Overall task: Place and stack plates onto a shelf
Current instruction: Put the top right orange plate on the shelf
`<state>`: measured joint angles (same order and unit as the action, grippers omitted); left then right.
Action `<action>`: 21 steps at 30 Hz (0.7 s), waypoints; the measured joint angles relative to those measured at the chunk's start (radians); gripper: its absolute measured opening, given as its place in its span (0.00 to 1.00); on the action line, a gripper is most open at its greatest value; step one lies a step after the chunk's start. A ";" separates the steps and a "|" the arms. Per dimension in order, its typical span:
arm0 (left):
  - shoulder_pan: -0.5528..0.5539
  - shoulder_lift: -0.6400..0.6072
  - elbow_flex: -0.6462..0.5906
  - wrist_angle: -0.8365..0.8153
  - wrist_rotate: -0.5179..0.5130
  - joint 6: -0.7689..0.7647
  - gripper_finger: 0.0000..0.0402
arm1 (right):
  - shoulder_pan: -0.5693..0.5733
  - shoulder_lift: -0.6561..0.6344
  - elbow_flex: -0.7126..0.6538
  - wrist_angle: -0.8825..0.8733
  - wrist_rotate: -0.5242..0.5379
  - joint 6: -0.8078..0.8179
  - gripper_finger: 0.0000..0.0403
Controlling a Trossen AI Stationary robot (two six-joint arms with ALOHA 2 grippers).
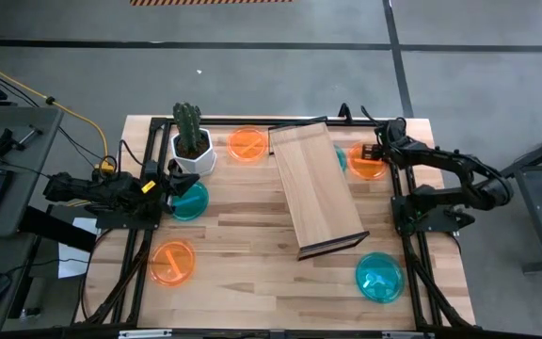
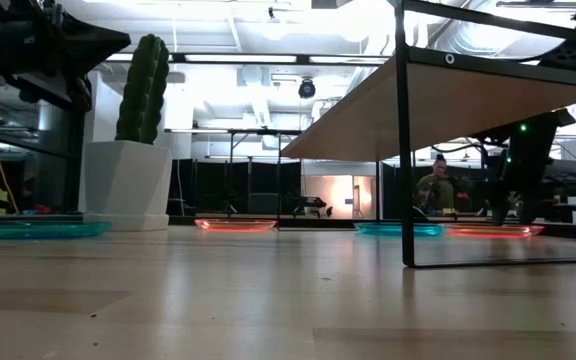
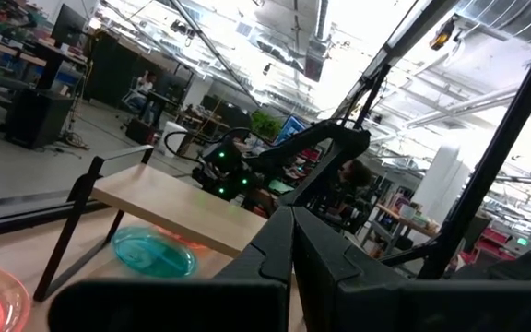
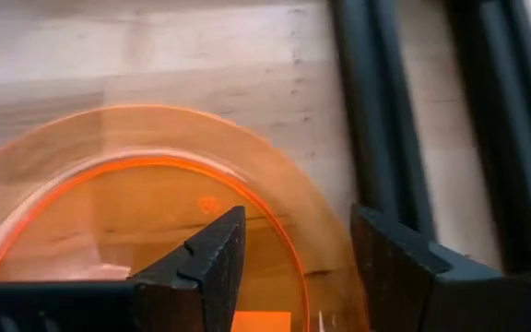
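Progress: you have no plate on the shelf yet; its top is bare, so all the stacking is left.
Plates: orange plate at right of centre by the shelf; another orange at upper centre; a third lower left; teal ones at and, one more partly under the shelf.
Right gripper: fingers part open astride the orange plate's rim, gripping nothing.
Left gripper: closed, empty, at left above the teal plate.
Surface: butcher-block table, with a cactus pot.
Room: a workshop behind, with a person far off.
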<state>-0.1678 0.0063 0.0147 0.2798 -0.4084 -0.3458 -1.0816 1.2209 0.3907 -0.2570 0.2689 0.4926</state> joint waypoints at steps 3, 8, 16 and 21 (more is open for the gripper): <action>0.000 0.000 0.000 0.000 0.000 0.000 0.00 | 0.005 0.000 0.010 0.005 -0.049 0.014 0.44; 0.000 0.000 0.000 -0.005 0.000 0.000 0.00 | 0.006 0.000 0.010 0.006 -0.119 0.025 0.44; 0.000 0.000 0.000 -0.009 0.001 0.001 0.00 | 0.005 0.014 0.008 -0.030 -0.156 0.023 0.42; 0.000 0.000 0.000 -0.008 0.001 0.000 0.00 | 0.004 0.054 0.008 -0.030 -0.146 0.023 0.28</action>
<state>-0.1677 0.0063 0.0147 0.2718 -0.4072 -0.3459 -1.0772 1.2750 0.3988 -0.2867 0.1229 0.5156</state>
